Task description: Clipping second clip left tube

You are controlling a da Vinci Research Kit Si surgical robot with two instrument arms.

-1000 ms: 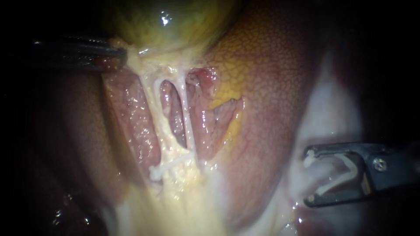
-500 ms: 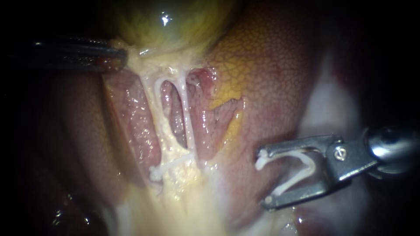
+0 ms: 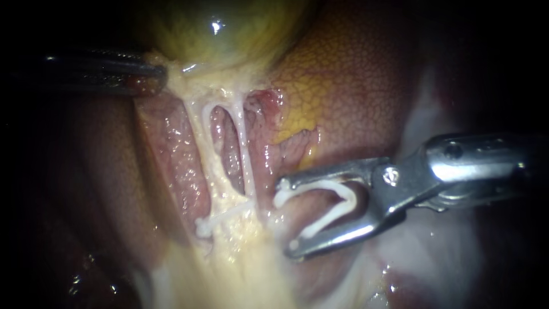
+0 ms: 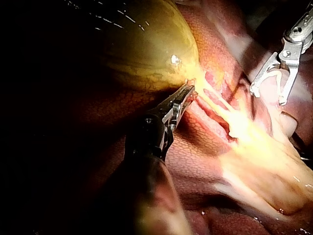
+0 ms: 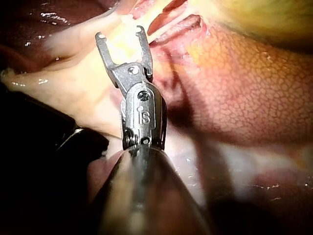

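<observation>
Two pale tubes run down from the gallbladder (image 3: pixel 229 28): the thicker left tube (image 3: pixel 203 137) and the thin right tube (image 3: pixel 243 143). A white clip (image 3: pixel 220 216) lies across their lower end. My right instrument (image 3: pixel 287 216) comes in from the right with its jaws open and a white clip (image 3: pixel 337 200) seated inside them. Its tips stand just right of the tubes and touch neither. My left instrument (image 3: pixel 151 77) is shut on the tissue at the gallbladder's neck. The left wrist view shows the same grip (image 4: pixel 188 93) and the open right instrument (image 4: pixel 268 97).
Mottled orange-brown liver (image 3: pixel 343 86) lies right of the tubes, with raw red bed between and beside them. Pale yellow fatty tissue (image 3: pixel 240 269) spreads below the lower clip. In the right wrist view, pale tissue lies under the open jaws (image 5: pixel 120 33).
My right instrument has moved left and up across the liver, from the far right to just beside the tubes, its jaws still open around the clip. The left instrument has not moved.
</observation>
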